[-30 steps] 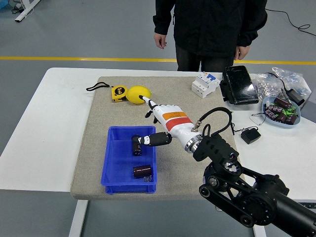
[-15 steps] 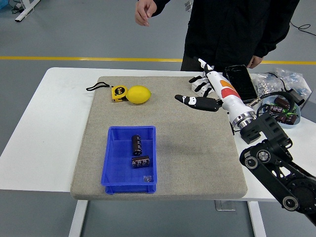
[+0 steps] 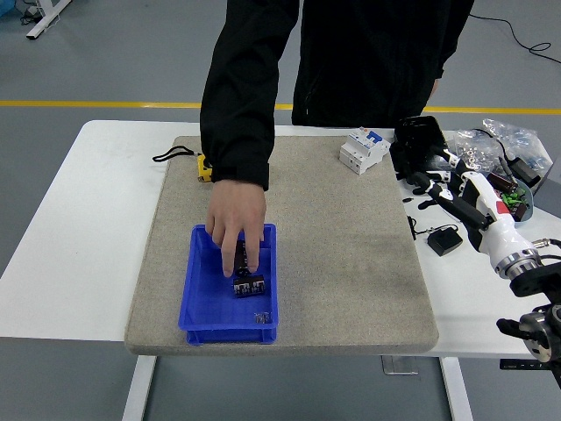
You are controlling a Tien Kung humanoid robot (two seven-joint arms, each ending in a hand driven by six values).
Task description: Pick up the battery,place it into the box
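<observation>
Person at the far side leans over the white bench, one hand reaching down into the blue box on the beige mat. Person's fingertips touch a dark battery lying in the box's middle; a second battery sits just behind it, mostly hidden under the fingers. Box stands at the mat's front left.

Right hand of the robot hovers over the bench's right side, beyond the mat's edge, near a black device; its fingers are spread loosely and hold nothing. Left arm is not seen.

White circuit breaker stands at the mat's back right. Yellow tape measure peeks out beside the person's sleeve at back left. Small black adapter lies on the bench just right of the mat. A bowl of batteries sits at the far right, partly behind the robot's wrist.
</observation>
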